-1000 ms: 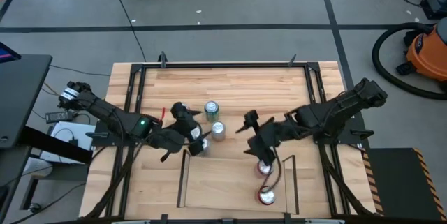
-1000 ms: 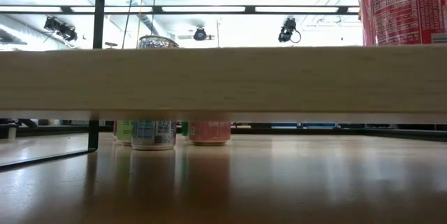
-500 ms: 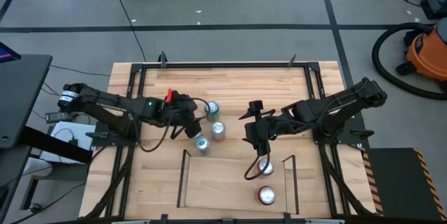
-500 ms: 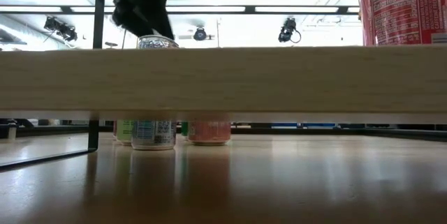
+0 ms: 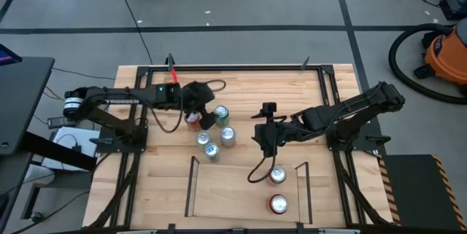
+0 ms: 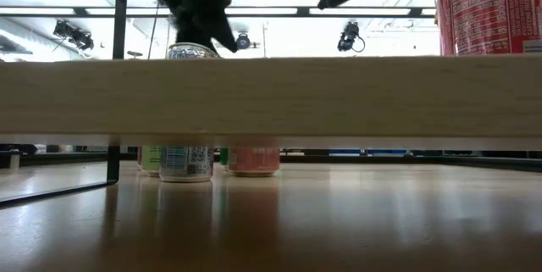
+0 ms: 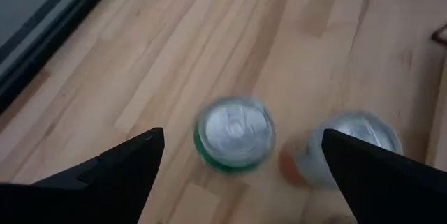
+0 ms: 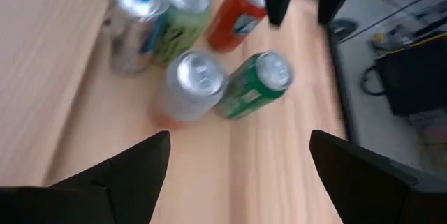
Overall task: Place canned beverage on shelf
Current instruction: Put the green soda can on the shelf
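Note:
Several cans stand in a cluster on the tabletop: a green one (image 5: 221, 113), a red one (image 5: 193, 122), a silver-topped pale one (image 5: 228, 136), a light green one (image 5: 203, 139) and a blue one (image 5: 211, 151). Two red cans (image 5: 277, 176) (image 5: 278, 204) stand on the shelf (image 5: 233, 190) near its right rail. My left gripper (image 5: 204, 116) hovers open over the cluster, and the green can (image 7: 234, 135) shows between its fingers. My right gripper (image 5: 261, 136) is open and empty, to the right of the cluster, which shows ahead of it in its wrist view (image 8: 239, 135).
The shelf's thin black rails (image 5: 191, 186) (image 5: 303, 184) stand along its left and right sides. In the low view the shelf board's edge (image 6: 271, 94) spans the picture, with one red can (image 6: 487, 9) on top. A black frame (image 5: 233, 67) borders the tabletop.
My left gripper has gone from the blue can by the shelf's far left corner toward the table's far edge, over the green and red cans. My right gripper has gone away from the red can on the shelf, toward the far edge; that can stays standing.

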Robot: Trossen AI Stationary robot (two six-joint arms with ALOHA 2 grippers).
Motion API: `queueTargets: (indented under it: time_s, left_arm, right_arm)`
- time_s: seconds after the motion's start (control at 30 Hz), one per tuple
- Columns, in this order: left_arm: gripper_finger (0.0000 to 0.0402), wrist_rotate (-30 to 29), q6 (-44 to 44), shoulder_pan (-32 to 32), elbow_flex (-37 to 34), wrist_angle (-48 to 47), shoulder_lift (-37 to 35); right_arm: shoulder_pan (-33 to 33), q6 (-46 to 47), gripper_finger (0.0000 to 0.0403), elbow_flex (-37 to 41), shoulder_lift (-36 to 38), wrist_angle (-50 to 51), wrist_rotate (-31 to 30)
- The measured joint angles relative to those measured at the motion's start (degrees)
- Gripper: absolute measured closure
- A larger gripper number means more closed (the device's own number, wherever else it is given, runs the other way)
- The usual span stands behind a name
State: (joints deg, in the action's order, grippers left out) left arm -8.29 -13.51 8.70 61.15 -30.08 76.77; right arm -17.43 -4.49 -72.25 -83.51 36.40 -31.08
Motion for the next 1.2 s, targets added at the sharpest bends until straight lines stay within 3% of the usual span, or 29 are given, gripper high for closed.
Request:
queueTargets:
  time_s: [0.17,0.43,0.83,1.0,1.2]
  left_arm:
    - [0.0002,3.89,0.44,3.29,0.04,3.46,1.87]
    - [0.0002,3.91,-3.49,3.26,0.50,3.45,7.44]
    - [0.0002,4.50,-0.22,2.94,0.47,5.40,9.06]
    - [0.0002,4.38,1.07,2.03,0.44,5.72,12.02]
    - [0.0002,3.29,1.26,1.91,0.46,5.35,14.99]
  right_arm:
    - [0.31,0.23,0.0049,0.04,1.64,-2.07,-4.32]
    - [0.61,2.36,0.0049,0.04,2.46,-6.65,-9.30]
    - [0.70,5.53,0.0049,0.08,2.08,-11.28,-11.54]
    - [0.50,4.38,0.0049,3.24,2.08,-16.80,-15.16]
    - [1.01,3.37,0.0049,5.16,2.06,-19.76,-14.56]
